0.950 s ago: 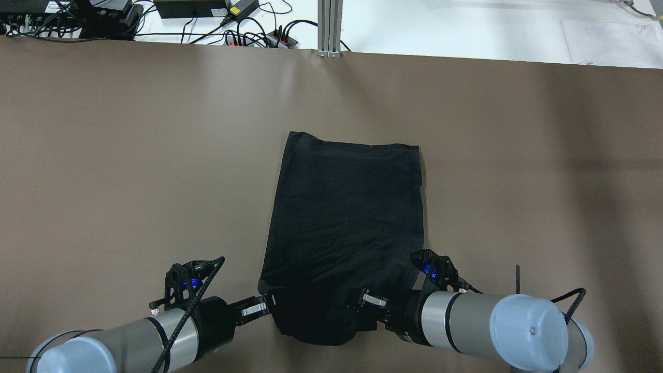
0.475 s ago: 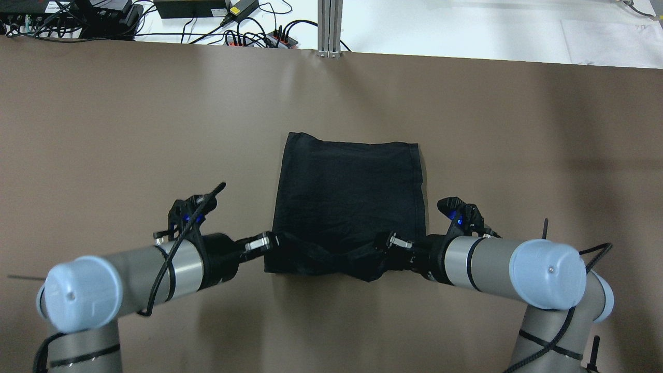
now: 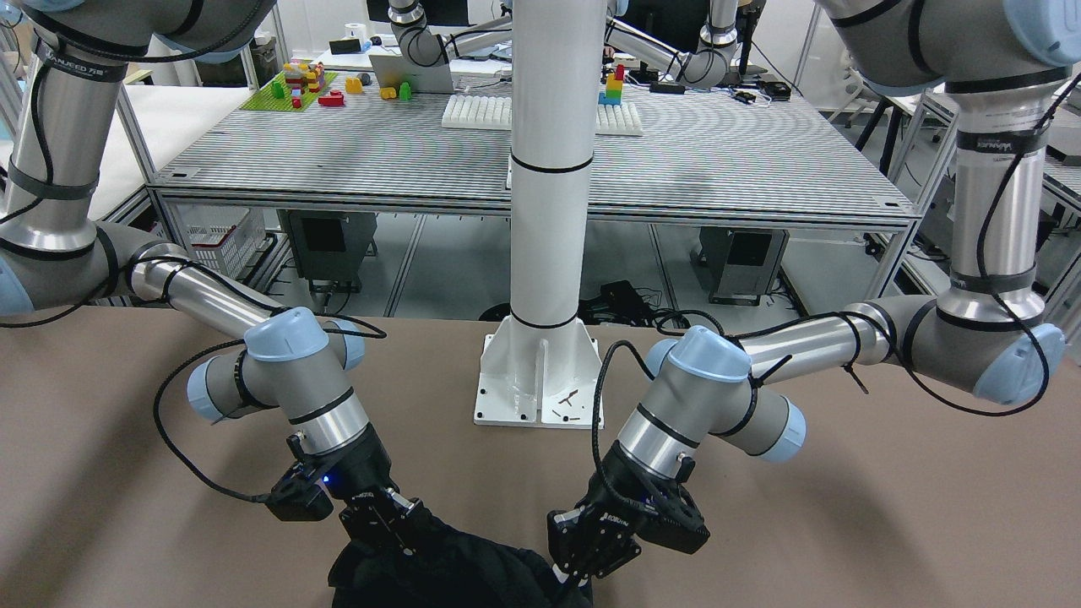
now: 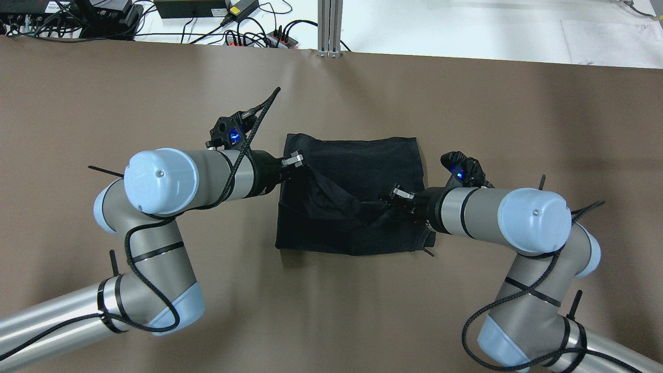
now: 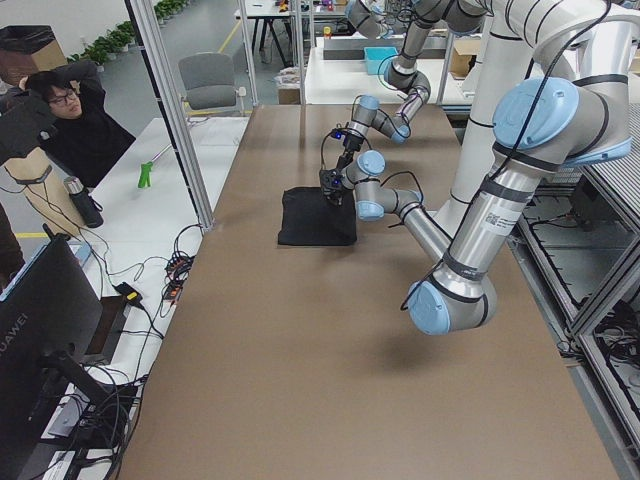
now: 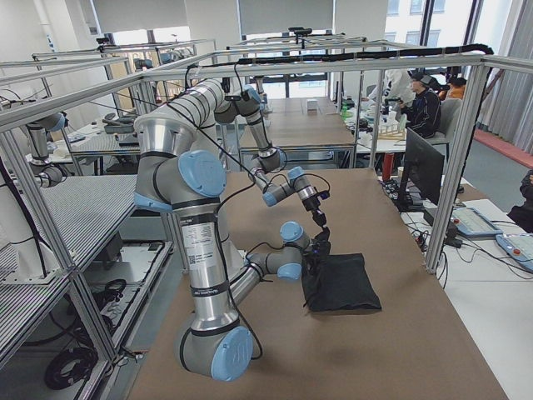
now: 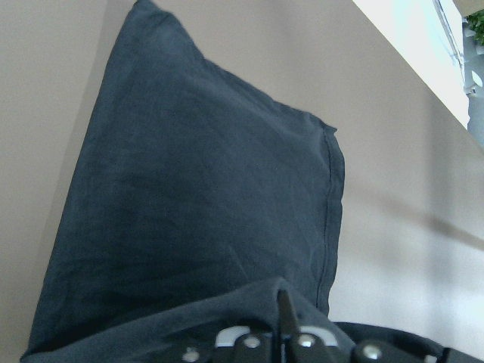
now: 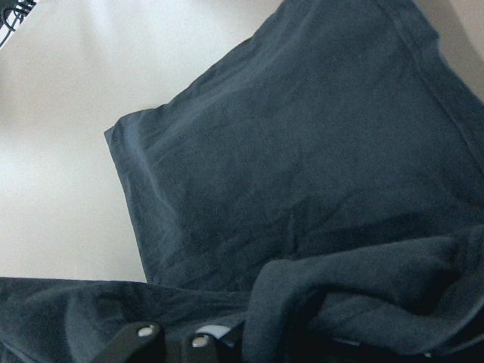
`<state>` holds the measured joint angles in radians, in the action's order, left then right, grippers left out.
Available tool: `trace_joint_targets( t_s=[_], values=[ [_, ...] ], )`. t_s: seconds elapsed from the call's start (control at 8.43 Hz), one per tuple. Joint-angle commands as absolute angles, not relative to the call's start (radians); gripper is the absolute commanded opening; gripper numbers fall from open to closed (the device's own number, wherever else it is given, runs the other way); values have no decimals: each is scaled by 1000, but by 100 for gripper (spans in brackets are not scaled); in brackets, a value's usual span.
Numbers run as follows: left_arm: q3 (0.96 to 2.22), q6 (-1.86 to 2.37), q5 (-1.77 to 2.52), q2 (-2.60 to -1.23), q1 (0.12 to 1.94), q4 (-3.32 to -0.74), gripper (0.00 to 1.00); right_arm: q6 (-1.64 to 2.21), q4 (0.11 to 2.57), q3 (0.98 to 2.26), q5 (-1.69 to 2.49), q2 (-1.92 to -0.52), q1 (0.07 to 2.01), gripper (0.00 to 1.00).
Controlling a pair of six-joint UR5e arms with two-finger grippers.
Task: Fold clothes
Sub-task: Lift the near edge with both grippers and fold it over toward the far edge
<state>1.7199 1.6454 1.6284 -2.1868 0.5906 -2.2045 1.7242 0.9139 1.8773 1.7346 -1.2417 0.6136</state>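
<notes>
black t-shirt (image 4: 362, 155) at mid-table, doubled into a rough rectangle. plain black side up, chest print not in sight. lower layers flat on the brown table (image 4: 155, 77). on top, a slack ridge of cloth hung between the two claws, raised off the layer beneath.

left claw (image 4: 298, 161) clamped on the ridge's end at the shirt's left side, near the far-left corner. right claw (image 4: 396, 196) clamped on the other end at the right side, about midway along that edge. in both wrist views: tool tip half hidden under dark cloth, flat shirt spread out ahead. so: both closed on cloth.

reason for the two-point hold, as judged: one edge pinned at both ends, to travel as a line and not as a bunch. lifted to avoid dragging the layer below. wrists high and turned inward.

step in hand, as judged: folding the near part over toward the far hem, roughly half across. held edge slanted, left end further forward than right, sagging in the middle. risk: a skewed or wrinkled lay. remedy: bring the right end level and tension the span before release.

further out: power strip (image 4: 279, 40) with cables beyond the far table edge, well apart from the shirt. white post (image 3: 545, 169) at the robot's base. seated person (image 5: 70, 110) off to the operators' side, not near the work.
</notes>
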Motion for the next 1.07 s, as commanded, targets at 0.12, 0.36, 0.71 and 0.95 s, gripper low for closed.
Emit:
trace_joint_targets(
  t_s=[0.12, 0.36, 0.71, 0.95],
  values=[
    [1615, 1594, 1640, -2230, 637, -2203, 0, 1640, 908, 1731, 1703, -1131, 664, 0],
    [1595, 1588, 1637, -2230, 638, -2204, 1, 1638, 907, 1652, 1694, -1083, 667, 0],
    [1568, 1586, 1626, -2235, 649, -2206, 95, 1597, 908, 1635, 1709, -1077, 702, 94],
    [1560, 1589, 1647, -2255, 710, -2200, 95, 1563, 908, 1637, 1825, -1078, 768, 94]
  ],
)
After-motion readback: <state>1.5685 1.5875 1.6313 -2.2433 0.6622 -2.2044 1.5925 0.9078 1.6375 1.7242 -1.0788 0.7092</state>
